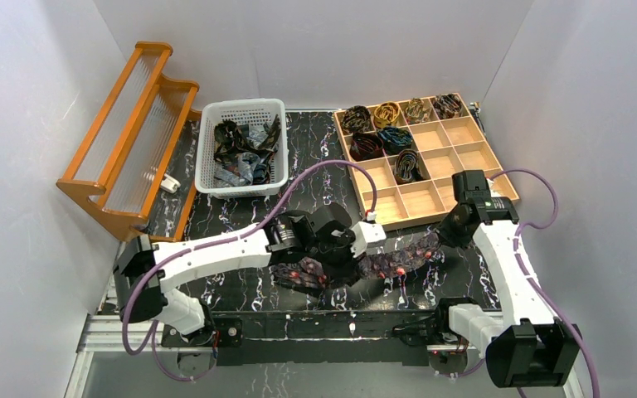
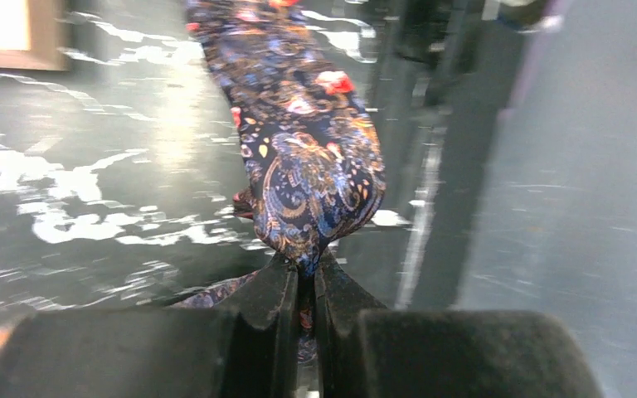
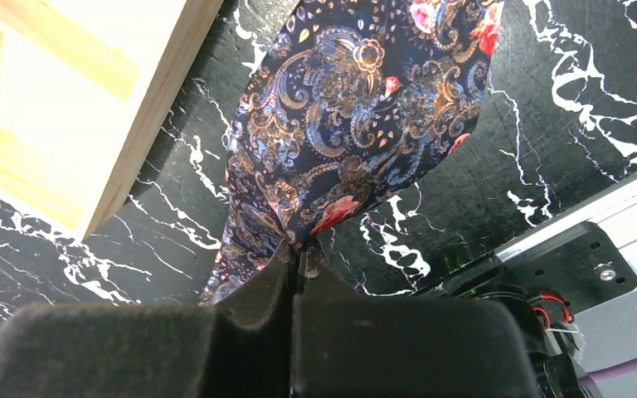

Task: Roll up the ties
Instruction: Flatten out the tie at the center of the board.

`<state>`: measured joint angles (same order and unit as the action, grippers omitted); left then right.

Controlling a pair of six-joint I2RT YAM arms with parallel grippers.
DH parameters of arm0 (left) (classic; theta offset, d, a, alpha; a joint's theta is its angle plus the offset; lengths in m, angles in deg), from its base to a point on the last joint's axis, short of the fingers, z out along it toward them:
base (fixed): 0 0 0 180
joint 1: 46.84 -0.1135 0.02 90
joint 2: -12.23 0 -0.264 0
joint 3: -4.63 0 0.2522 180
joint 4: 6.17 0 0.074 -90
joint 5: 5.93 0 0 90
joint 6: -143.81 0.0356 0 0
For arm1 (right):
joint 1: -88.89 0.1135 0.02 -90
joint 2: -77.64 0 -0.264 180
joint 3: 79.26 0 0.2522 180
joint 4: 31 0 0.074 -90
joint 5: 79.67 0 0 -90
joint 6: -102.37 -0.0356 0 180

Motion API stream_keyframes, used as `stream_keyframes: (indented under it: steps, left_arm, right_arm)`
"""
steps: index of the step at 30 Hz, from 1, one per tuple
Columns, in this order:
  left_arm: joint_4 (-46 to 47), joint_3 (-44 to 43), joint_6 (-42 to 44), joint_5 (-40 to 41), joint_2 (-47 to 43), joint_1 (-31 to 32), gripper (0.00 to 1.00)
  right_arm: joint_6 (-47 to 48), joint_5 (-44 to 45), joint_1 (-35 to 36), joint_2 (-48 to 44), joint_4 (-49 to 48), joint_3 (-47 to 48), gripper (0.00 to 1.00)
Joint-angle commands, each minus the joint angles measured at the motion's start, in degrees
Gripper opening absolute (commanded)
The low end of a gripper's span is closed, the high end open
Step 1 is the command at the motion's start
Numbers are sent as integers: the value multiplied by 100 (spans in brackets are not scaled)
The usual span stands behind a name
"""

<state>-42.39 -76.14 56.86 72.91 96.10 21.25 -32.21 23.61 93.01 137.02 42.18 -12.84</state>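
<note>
While we're pinching the paisley tie partway along in the left gripper, we're clamping one end in the right gripper, tie stretching between them over the table, beside the tray.

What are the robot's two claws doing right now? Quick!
The left gripper is closed, pinching the paisley tie.
The right gripper is closed, pinching the same tie farther along.
</note>
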Motion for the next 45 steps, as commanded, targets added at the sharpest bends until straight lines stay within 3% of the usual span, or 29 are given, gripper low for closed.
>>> stream_keyframes:
  steps: [1,6,9,10,12,13,14,15,19,21,24,26,28,31,36,37,45]
  left_arm:
    - [-68,421,-1260,-2248,357,-250,0]
    - [1011,1420,-2237,-3677,336,-1592,2]
    - [516,1347,-2128,-3512,507,-2140,7]
    - [282,1227,-2037,-3391,611,-2200,13]
    - [-150,966,-1861,-2955,847,-2240,30]
    - [-204,925,-1919,-2622,918,-2250,36]
    - [-237,903,-1941,-2351,963,-2259,54]
    - [-195,927,-1989,-2200,971,-2266,61]
    - [-418,932,-2048,-1233,769,-2281,64]
    - [-412,930,-2094,-1013,468,-2288,67]
    - [-376,906,-2294,-264,-194,-2311,70]
    - [-264,1047,-2579,348,-707,-2383,75]
    - [-140,1355,-3041,854,-1248,-2558,78]
    - [-81,1855,-3620,1428,-1955,-2875,86]
    - [-254,2547,-4506,1627,-2434,-3416,95]
    - [-252,2873,-4852,1590,-2650,-3641,96]
    - [-379,3500,-5442,1461,-3245,-4053,96]
  right_arm:
    - [-252,-4,-42,-154,79,-260,1]
    - [-242,102,-89,478,-302,-402,1]
    - [-273,-118,-186,869,-469,-314,2]
    - [-271,-308,-206,983,-558,-250,4]
    - [-267,-458,-214,1102,-758,-205,22]
    - [-292,-379,-229,1173,-791,-200,39]
    - [-301,-292,-252,1243,-824,-202,60]
    - [-260,-206,-277,1306,-881,-192,69]
    - [137,-75,-337,1341,-867,65,73]
    - [769,-710,-330,987,-1300,40,75]
    - [1735,-3213,-321,483,-2554,-338,82]
    - [1854,-4280,-118,362,-3493,-607,85]
    - [2251,-4296,513,345,-4048,-658,83]
    - [3556,-3930,2054,330,-4730,-653,85]
    - [5753,-3570,3743,385,-5515,-1132,88]
    - [6362,-3530,4462,556,-5422,-1130,91]
    - [7641,-3353,5869,1268,-4883,-930,98]
